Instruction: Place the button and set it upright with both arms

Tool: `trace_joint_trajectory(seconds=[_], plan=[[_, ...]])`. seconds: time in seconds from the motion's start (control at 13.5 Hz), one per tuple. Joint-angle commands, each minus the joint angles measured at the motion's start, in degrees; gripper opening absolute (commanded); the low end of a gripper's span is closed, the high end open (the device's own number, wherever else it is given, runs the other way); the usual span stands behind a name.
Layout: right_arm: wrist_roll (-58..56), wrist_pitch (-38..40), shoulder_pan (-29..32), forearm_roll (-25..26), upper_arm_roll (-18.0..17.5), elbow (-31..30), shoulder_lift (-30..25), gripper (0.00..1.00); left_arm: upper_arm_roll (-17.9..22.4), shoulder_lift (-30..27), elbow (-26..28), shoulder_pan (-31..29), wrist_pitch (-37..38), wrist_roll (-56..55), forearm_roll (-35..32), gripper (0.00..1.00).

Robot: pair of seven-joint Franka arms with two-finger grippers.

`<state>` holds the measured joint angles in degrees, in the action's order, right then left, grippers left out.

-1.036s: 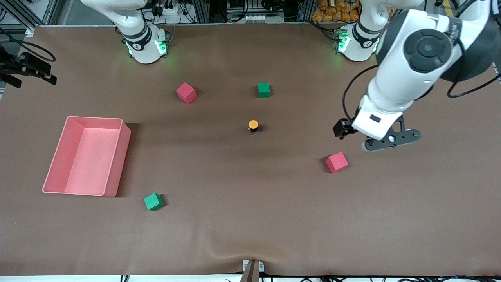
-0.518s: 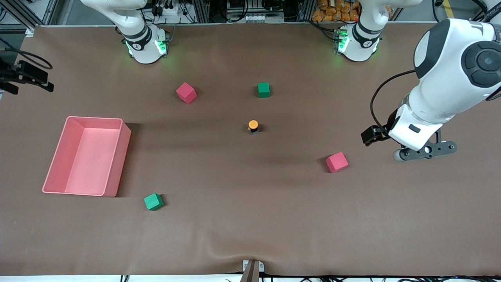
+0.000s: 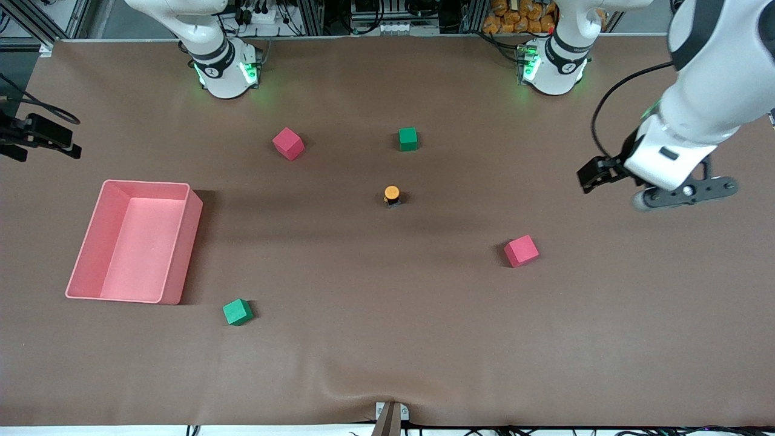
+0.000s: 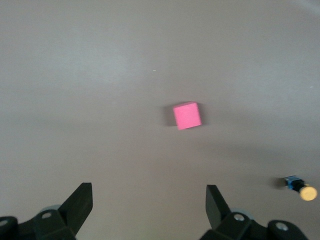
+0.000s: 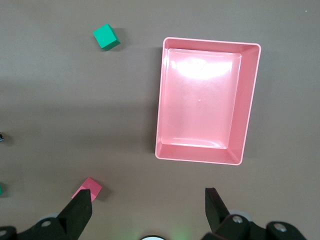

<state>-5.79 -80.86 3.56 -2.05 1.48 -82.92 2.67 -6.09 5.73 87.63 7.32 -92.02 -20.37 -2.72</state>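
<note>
Left arm has swung away from mid-bench toward its own end and up; its gripper (image 3: 669,184) was beside the red cube a second ago, now hangs over bare bench near the edge at the left arm's end, fingers (image 4: 80,200) spread wide, empty. Right gripper (image 5: 148,210) barely shows at the edge of the front view, at the right arm's end, and has hardly shifted — its wrist view shows it high over the pink bin (image 5: 248,100), fingers apart, nothing held. Button (image 3: 392,194) unmoved, standing upright mid-bench with orange cap on top of the dark body, touching nothing. Green cube (image 3: 408,138) sits farther from the front camera than the button, a red cube (image 3: 287,143) beside it toward the right arm's end. Second red cube (image 3: 521,251) is nearer the camera than the button, toward the left arm's end. Pink bin open, nothing in it; another green cube (image 3: 237,312) just off its near corner. Brown bench (image 3: 387,339) cover — slight wrinkle at the near edge.
</note>
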Motion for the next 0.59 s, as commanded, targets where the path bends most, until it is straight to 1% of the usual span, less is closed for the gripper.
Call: trace_joint_trajectory(seconds=[0.0, 0.15, 0.3, 0.52], plan=[[0.3, 0.8, 0.8, -0.5, -0.5, 1.4, 0.3, 1.0, -0.4, -2.5, 2.5, -4.1, -0.2, 5.7, 0.9, 1.0], [0.3, 0.8, 0.8, -0.5, -0.5, 1.4, 0.2, 1.0, -0.4, -4.1, 3.8, -5.0, 0.4, 7.2, 1.0, 1.0], [0.3, 0.8, 0.8, -0.5, -0.5, 1.4, 0.2, 1.0, -0.4, -8.6, 8.3, -5.0, -0.2, 7.7, 2.5, 1.0], [0.3, 0.4, 0.7, -0.5, -0.5, 1.3, 0.4, 1.0, -0.4, -12.5, 11.8, -5.0, 0.0, 7.9, 2.5, 1.0]])
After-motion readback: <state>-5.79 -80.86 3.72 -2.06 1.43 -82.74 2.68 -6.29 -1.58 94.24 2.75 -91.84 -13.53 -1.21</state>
